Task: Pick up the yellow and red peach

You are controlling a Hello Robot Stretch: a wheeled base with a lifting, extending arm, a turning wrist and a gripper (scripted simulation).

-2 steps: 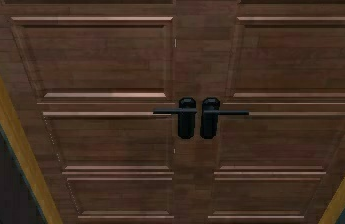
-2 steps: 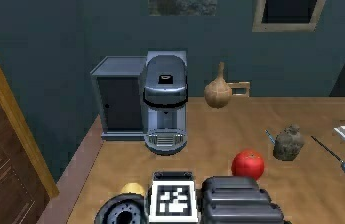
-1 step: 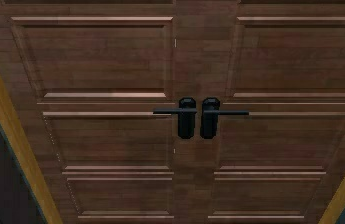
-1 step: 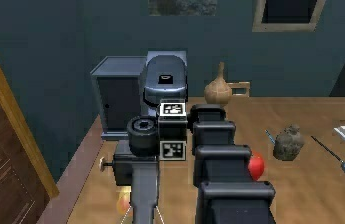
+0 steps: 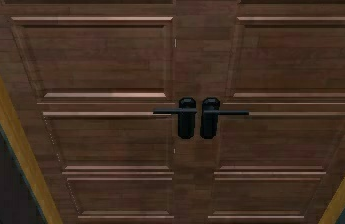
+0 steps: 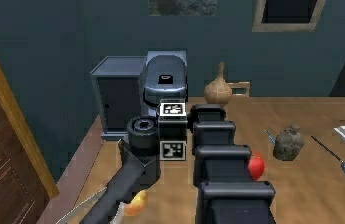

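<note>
Peach [image 6: 135,207] by gripper [image 6: 100,207]: likely soft, light, easily bruised. Best taken gently across the round middle. Cannot tell the fingers' state.

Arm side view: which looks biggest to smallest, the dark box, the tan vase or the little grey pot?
1. dark box
2. tan vase and grey pot: these look about alike, and the pot stands nearer the camera, so I won't rank them.
</note>
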